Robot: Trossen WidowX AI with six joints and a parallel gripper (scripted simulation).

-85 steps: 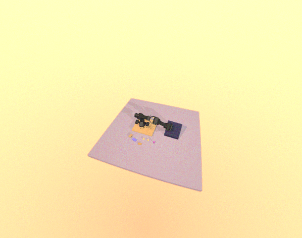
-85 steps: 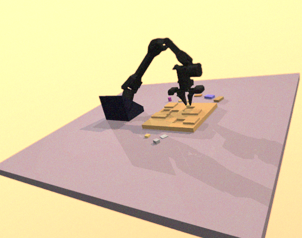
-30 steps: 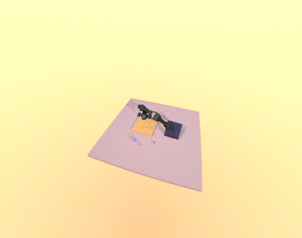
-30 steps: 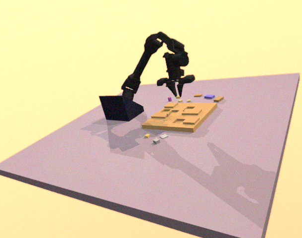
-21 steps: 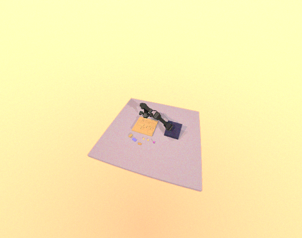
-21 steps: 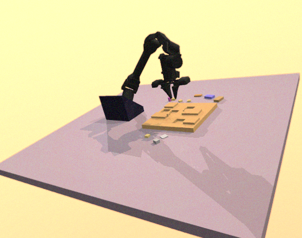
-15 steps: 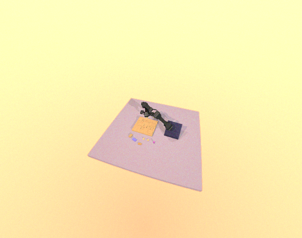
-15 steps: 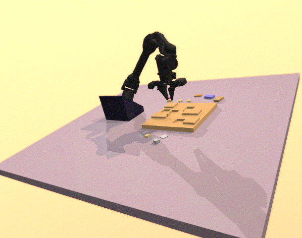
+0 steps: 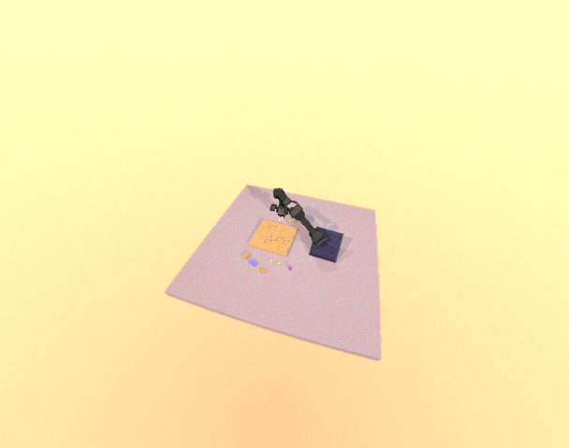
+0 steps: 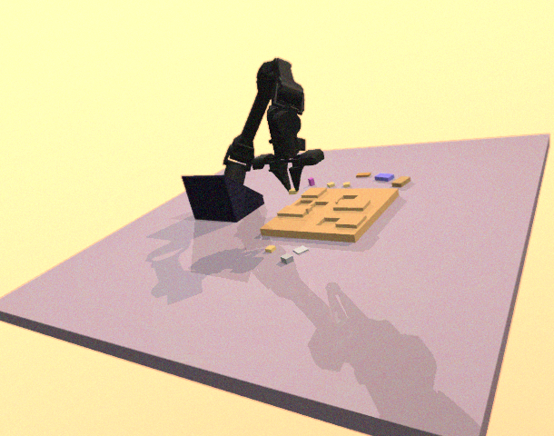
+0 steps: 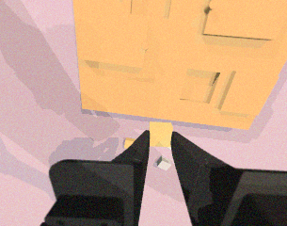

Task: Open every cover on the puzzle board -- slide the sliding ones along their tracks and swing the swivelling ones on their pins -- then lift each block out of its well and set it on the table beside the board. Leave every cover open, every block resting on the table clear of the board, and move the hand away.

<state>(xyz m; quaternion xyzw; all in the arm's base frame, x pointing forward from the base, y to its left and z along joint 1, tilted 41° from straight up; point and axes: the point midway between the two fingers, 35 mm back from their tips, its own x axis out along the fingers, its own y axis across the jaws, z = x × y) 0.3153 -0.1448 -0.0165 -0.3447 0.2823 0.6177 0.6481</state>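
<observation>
The orange puzzle board (image 9: 275, 249) (image 10: 286, 230) (image 11: 110, 94) lies flat. Its raised covers, such as one cover (image 10: 352, 203) and another cover (image 10: 291, 213), stand beside open wells that look empty. My gripper (image 9: 281, 215) (image 10: 292, 188) (image 11: 159, 135) is shut on a small yellow block (image 10: 292, 191) (image 11: 161, 128). It holds the block above the table, just off the board's edge in the wrist view. Below, on the table, are another yellow block (image 10: 270, 248) (image 11: 129, 143), a grey block (image 10: 286, 259) (image 11: 163, 163) and a flat white piece (image 10: 300, 250).
Beyond the board's other side lie a magenta block (image 9: 290, 267) (image 10: 311, 181), two yellow blocks, an orange piece (image 9: 263, 270) (image 10: 363, 174), a blue block (image 9: 253, 262) (image 10: 384, 176) and a brown block (image 9: 246, 255) (image 10: 400, 181). The dark base (image 9: 330, 249) (image 10: 212, 199) stands beside the board.
</observation>
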